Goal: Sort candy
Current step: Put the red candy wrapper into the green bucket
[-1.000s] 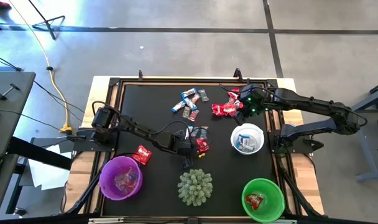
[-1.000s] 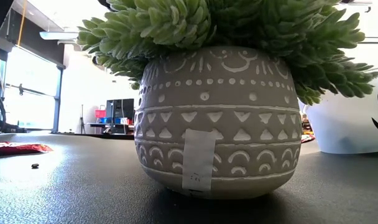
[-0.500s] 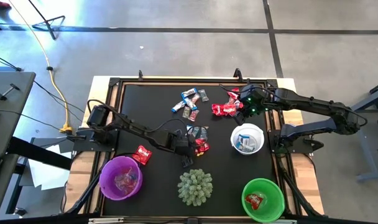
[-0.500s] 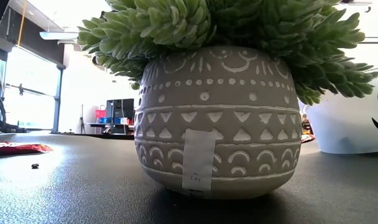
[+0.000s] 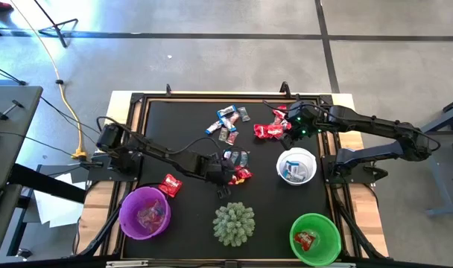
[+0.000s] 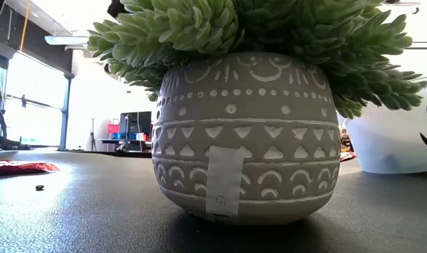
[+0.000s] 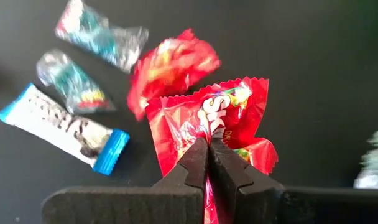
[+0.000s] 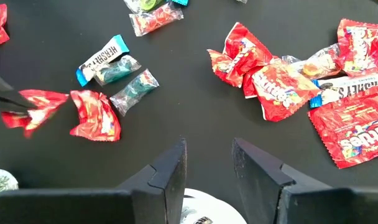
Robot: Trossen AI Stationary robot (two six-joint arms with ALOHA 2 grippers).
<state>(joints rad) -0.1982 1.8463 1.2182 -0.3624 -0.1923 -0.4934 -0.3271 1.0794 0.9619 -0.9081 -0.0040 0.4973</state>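
Observation:
Small shiny wrapped candy lies on the black table: a blue-and-white and grey group, red packets and a few pieces near the middle. My left gripper is at mid-table, shut on a red candy. A second red candy lies just beyond it. My right gripper is open and hovers between the red packets and the white bowl, touching nothing. My left gripper pinches the red candy between its two fingertips, on the wrapper's middle near its closer edge. The wrapper fans out beyond the fingers. In the right wrist view the candy sits at the thin fingertips; whether it is clear of the table I cannot tell.
A purple bowl with candy stands near left, a green bowl with one red piece near right. A spiky green plant in a patterned pot stands between them and fills the low view. One red candy lies beside the purple bowl.
My left arm has swung its rear links toward the table's left edge. Its wrist has shifted a little toward the far edge, and the gripper has stayed at the red candy. The right arm has kept still.

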